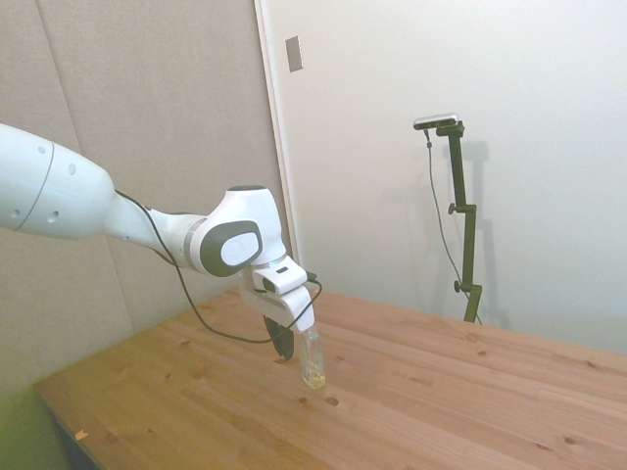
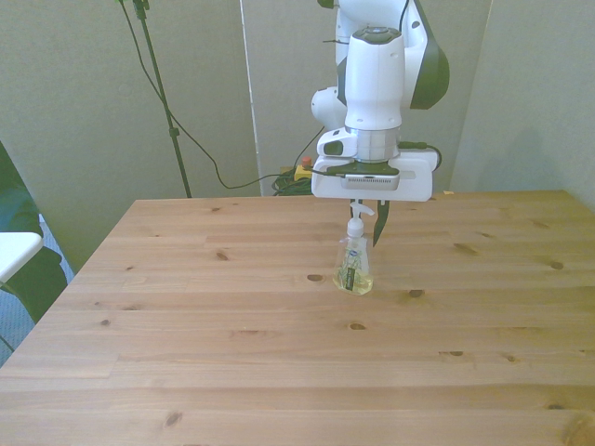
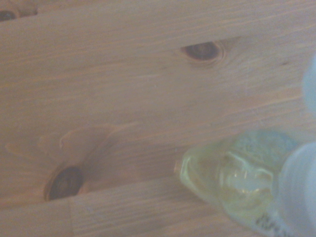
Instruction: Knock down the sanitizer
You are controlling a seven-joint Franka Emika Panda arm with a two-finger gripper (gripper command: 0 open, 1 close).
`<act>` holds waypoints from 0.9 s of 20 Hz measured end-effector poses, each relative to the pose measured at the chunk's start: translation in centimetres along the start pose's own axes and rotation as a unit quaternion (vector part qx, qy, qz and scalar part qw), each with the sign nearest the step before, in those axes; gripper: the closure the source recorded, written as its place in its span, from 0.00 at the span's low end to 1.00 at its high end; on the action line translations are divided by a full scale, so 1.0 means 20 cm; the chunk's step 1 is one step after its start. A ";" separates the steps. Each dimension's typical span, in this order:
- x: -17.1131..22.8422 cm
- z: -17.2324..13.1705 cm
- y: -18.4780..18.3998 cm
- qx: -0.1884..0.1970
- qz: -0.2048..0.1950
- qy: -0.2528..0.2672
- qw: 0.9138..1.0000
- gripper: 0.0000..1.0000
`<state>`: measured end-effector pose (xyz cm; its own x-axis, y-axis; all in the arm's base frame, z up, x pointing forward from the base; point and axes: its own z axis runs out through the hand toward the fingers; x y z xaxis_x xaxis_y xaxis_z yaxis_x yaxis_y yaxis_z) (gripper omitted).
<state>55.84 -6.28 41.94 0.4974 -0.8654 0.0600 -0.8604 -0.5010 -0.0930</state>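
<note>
The sanitizer is a small clear bottle with a white pump top and yellowish liquid at its base. It stands upright on the wooden table, near the middle. My gripper hangs right over and just behind it, pointing down, and looks open. One dark finger shows beside the pump on the front view's right; the other is mostly hidden behind the nozzle. In the side view the sanitizer stands close against the gripper. The wrist view shows the sanitizer blurred, seen from above.
A bundle of cables lies behind the table's far edge. Dark knots mark the boards near the bottle. A white object sits off the table at the front view's left.
</note>
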 end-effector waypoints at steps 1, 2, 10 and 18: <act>0.03 0.00 -0.02 0.002 0.006 0.002 1.000 1.00; 0.07 -0.01 -0.03 0.005 0.012 0.005 1.000 1.00; 0.30 -0.03 -0.15 0.020 0.050 0.024 0.998 1.00; 0.06 -0.11 -0.11 0.022 0.018 0.015 0.999 1.00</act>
<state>58.14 -6.10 44.32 0.4615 -0.8830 0.0855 -0.8719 -0.4693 -0.1400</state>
